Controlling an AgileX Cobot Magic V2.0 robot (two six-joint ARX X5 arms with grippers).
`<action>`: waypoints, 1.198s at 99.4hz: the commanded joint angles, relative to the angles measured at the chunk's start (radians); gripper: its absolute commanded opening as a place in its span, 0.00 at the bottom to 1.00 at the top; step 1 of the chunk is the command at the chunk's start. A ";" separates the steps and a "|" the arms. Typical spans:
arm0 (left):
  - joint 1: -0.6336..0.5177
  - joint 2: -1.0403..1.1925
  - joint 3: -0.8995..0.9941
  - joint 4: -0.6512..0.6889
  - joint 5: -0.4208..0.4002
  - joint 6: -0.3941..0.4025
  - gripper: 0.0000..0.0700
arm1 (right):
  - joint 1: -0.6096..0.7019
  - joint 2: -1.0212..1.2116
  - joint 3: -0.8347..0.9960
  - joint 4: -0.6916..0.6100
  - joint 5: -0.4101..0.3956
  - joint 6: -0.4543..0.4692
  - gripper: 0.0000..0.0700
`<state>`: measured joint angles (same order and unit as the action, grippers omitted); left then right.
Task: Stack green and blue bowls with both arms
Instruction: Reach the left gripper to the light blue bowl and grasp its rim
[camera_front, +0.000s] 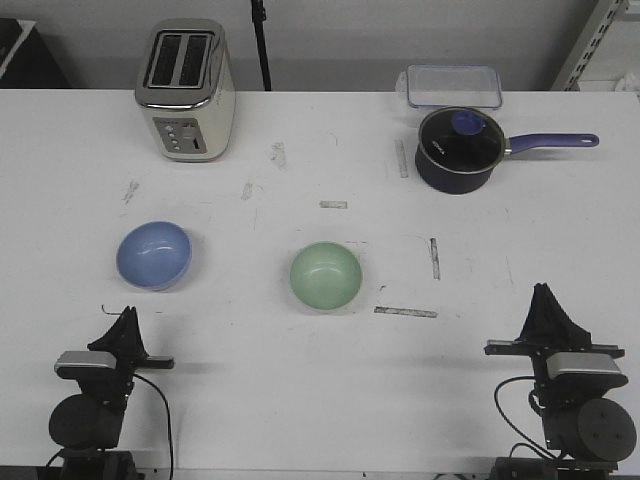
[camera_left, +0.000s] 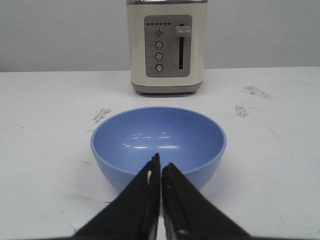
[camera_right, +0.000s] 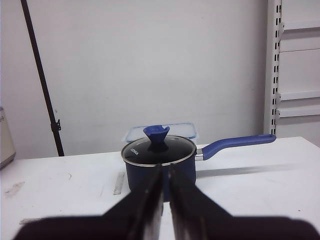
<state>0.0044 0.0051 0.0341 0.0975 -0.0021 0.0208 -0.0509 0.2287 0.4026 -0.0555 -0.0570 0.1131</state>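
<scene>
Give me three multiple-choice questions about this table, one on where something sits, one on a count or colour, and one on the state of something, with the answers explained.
1. Where is the blue bowl?
A. Inside the saucepan
B. On the table, on the left arm's side, apart from the green bowl
C. Stacked in the green bowl

2. How many small bowls are on the table?
A. One
B. Two
C. Four

3. What state is the left gripper in?
A. Shut, holding nothing
B. Wide open
C. Clamped on the bowl's rim

Answers:
1. B: the front view shows it alone, bare table between it and the green bowl.
2. B: one blue, one green.
3. A: the left wrist view shows its fingers pressed together short of the bowl.
</scene>
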 joint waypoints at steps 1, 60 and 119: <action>0.001 -0.002 -0.021 0.020 -0.001 0.011 0.00 | 0.002 -0.002 -0.002 0.010 -0.002 0.014 0.02; 0.001 0.255 0.282 -0.018 0.001 -0.112 0.00 | 0.002 -0.002 -0.002 0.010 -0.002 0.014 0.02; 0.001 1.035 0.932 -0.409 0.097 -0.231 0.00 | 0.002 -0.002 -0.002 0.010 -0.002 0.014 0.02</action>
<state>0.0044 0.9649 0.8837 -0.2306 0.0631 -0.1349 -0.0509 0.2287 0.4026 -0.0555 -0.0570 0.1131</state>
